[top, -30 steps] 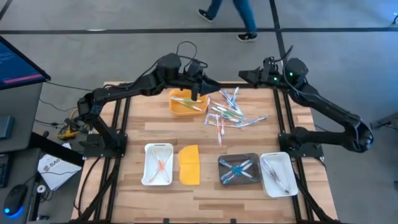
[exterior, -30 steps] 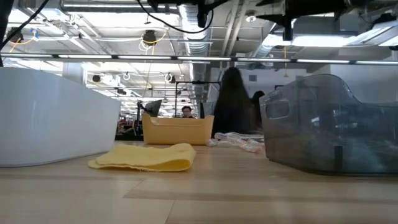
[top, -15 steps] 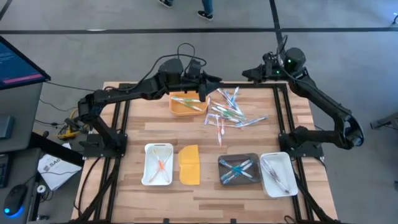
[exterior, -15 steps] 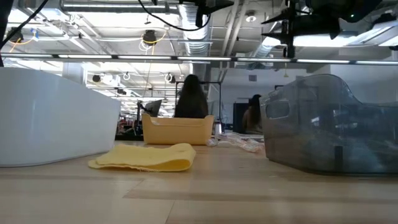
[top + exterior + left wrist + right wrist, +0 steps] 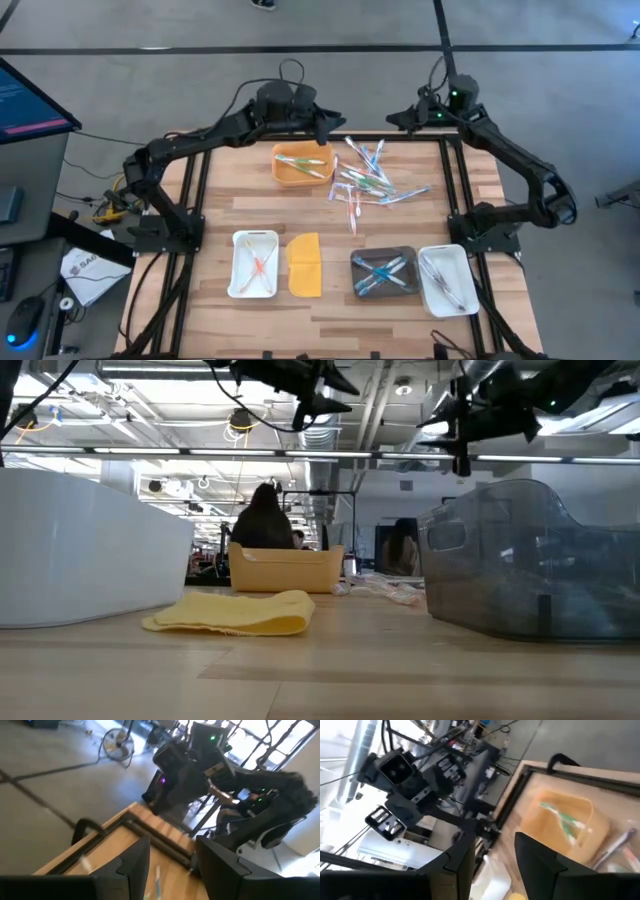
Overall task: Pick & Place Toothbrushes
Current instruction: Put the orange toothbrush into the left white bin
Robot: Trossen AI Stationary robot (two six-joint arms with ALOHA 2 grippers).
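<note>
A loose pile of toothbrushes in pink, green, blue and white lies on the wooden table's far middle. A few more lie in the orange tray, the near white tray, the dark tray and the right white tray. My left gripper hovers open and level over the far edge, beyond the orange tray. My right gripper hovers open at the far edge, beyond the pile. The two point toward each other. Nothing is between the fingers of either.
A flat yellow cloth lies between the near white tray and the dark tray. Black frame rails run along the table's left and right sides. A person stands in the room beyond the far edge.
My left gripper has turned a little and has swung toward the far edge. My right arm has swung and come down a little, while its gripper has stayed near the far edge. Neither gripper's gap has changed.
</note>
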